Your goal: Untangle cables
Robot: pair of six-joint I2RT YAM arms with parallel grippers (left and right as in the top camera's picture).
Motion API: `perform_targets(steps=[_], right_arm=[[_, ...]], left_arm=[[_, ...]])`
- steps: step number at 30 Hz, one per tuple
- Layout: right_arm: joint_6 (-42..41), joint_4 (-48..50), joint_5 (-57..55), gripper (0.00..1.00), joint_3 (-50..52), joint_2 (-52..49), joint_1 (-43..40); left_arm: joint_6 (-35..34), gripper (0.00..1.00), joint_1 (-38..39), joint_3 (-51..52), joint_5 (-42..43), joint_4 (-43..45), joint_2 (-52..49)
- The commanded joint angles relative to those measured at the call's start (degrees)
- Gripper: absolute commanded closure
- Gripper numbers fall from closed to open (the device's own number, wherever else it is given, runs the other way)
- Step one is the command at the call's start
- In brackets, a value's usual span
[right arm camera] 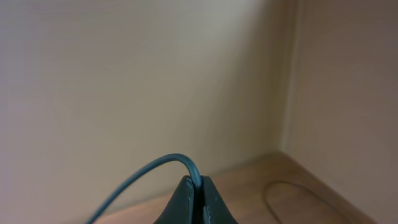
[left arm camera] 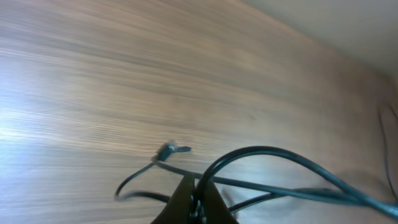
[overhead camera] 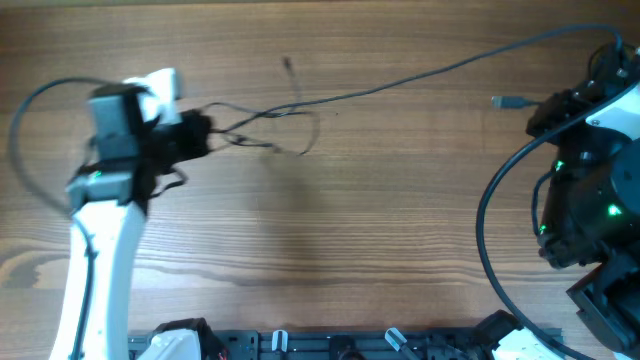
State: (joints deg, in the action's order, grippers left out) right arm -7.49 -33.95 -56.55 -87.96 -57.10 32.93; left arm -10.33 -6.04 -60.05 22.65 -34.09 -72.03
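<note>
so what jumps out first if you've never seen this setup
A long dark cable runs across the table, pinched by the left end effector at the left and the right end effector at the upper right. Beside the left one lies a loose tangle of thin loops, and a silvery plug sits toward the right.

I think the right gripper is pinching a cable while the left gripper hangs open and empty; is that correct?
Not quite: the left gripper is shut on the cables too, as the left wrist view shows. The right gripper does pinch one.
</note>
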Motion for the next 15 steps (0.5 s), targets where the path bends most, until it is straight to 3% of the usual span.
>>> perform_targets(steps=[1, 6, 8, 10, 15], right_arm=[[0.0, -1.4, -10.0, 0.96, -1.1, 0.2, 0.0], [0.0, -1.9, -17.0, 0.96, -1.1, 0.2, 0.0], [0.0, -1.9, -24.7, 0.96, -1.1, 0.2, 0.0], [0.6, -2.2, -30.5, 0.96, -1.1, 0.2, 0.0], [1.4, -2.4, -30.4, 0.96, -1.1, 0.5, -7.9]], left_arm=[[0.9, 0.96, -14.8, 0.0, 0.0, -4.4, 6.6], [-0.8, 0.96, -29.3, 0.0, -0.1, -8.6, 9.7], [-6.6, 0.96, -40.8, 0.0, -0.2, -11.6, 9.8], [-13.1, 0.96, -46.9, 0.1, -0.2, -13.2, 9.1], [-17.4, 0.96, -51.1, 0.1, 0.0, -13.4, 5.4]])
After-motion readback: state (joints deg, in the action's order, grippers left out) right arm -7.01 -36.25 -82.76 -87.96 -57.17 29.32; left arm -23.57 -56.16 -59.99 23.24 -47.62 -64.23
